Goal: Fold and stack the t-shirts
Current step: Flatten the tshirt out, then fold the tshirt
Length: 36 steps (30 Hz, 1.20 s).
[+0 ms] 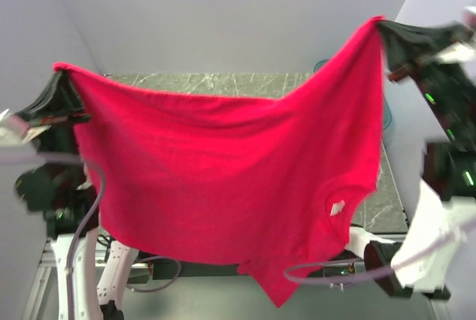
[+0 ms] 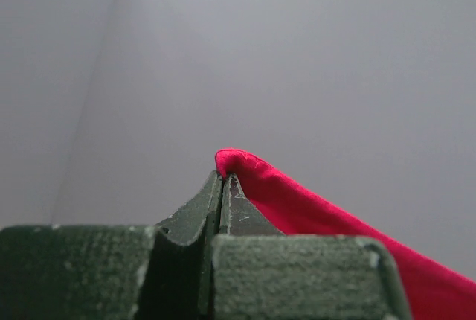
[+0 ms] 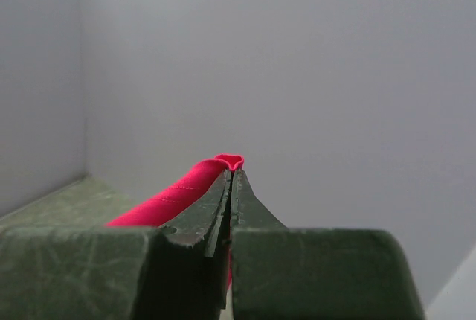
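While the red t-shirt (image 1: 223, 178) hangs, pale walls (image 1: 223, 15) enclose the marbled table (image 1: 208, 84).

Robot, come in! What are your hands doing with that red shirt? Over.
Both shut on the red t-shirt: left gripper, right gripper. Shirt hangs spread between them over the table. No obstruction visible.

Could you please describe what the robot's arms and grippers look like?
The left gripper and right gripper have dark green, rough-textured fingers that taper to thin wedge tips. The arms are black, with small green lights and white lower sections. A pale lilac cable loops along each arm.
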Each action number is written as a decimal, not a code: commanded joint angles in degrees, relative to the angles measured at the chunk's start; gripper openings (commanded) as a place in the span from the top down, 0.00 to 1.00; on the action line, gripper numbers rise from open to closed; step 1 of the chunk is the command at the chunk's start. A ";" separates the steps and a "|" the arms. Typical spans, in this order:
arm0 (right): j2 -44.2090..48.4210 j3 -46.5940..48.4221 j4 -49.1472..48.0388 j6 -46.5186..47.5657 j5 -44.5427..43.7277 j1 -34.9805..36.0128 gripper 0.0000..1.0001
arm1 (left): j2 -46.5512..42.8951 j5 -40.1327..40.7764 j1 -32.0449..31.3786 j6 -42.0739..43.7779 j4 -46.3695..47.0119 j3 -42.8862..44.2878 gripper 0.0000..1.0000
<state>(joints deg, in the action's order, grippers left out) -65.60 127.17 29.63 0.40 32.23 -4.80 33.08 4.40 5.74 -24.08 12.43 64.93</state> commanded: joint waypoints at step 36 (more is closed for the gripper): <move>-61.33 -0.69 -14.24 -2.08 -8.50 10.69 1.00 | 93.66 -3.08 2.35 -2.56 -7.41 30.52 1.00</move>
<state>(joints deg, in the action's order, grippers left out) -130.98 127.37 18.85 -3.25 23.14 6.70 125.73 2.68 7.77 -26.83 5.93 91.88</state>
